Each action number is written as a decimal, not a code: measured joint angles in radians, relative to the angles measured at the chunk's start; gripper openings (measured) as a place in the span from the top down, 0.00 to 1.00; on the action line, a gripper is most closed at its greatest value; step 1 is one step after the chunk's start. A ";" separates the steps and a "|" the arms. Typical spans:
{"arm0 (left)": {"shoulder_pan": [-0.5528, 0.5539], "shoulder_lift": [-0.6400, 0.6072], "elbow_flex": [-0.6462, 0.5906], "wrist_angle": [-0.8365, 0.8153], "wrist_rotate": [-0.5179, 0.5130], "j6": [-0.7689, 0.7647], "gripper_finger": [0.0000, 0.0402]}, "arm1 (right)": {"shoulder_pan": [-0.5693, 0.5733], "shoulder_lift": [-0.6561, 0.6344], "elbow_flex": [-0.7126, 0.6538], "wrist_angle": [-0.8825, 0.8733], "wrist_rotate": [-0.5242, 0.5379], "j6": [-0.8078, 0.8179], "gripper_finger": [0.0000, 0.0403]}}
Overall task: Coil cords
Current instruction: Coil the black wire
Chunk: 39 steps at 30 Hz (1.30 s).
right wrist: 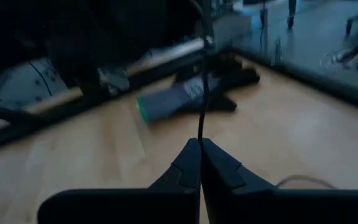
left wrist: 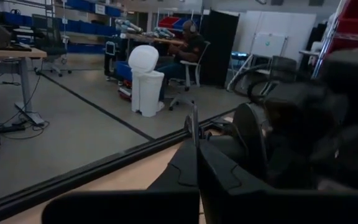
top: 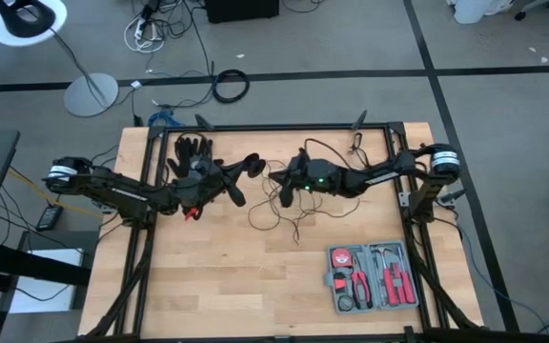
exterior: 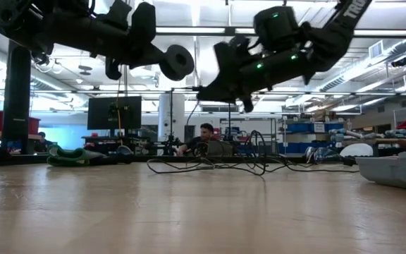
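A: Two dark arms hang above the counter (top: 255, 286), tips nearly meeting. Where does the black cord (top: 289, 211) lie?

B: Mostly loose loops on the wood under and just beside the right gripper (right wrist: 200, 149). One strand rises straight up from those jaws, which are pinched shut on it.

A: And the left gripper (left wrist: 197, 163)?

B: Also shut, a thin strand between its tips, the cord's round disc (exterior: 177, 62) at its end. The right arm is nearer the slack.

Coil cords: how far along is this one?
Early. Done: both hands have gripped the cord. In hand: left hand shut holding the disc; right hand shut on the wire. Left: most of the wire lies in loose loops on the table, uncoiled.
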 joint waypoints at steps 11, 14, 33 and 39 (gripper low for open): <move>0.000 0.000 0.001 -0.158 -0.072 0.000 1.00 | 0.046 0.241 0.332 -0.155 -0.159 -0.121 1.00; 0.000 0.000 0.001 -0.219 -0.073 -0.004 1.00 | 0.047 0.239 0.372 -0.223 -0.167 -0.150 1.00; 0.004 0.000 0.000 -0.237 -0.046 -0.030 1.00 | 0.060 0.194 0.386 -0.344 -0.184 -0.223 1.00; 0.013 0.000 0.000 -0.243 0.041 -0.062 1.00 | 0.062 0.195 0.386 -0.298 -0.225 -0.276 1.00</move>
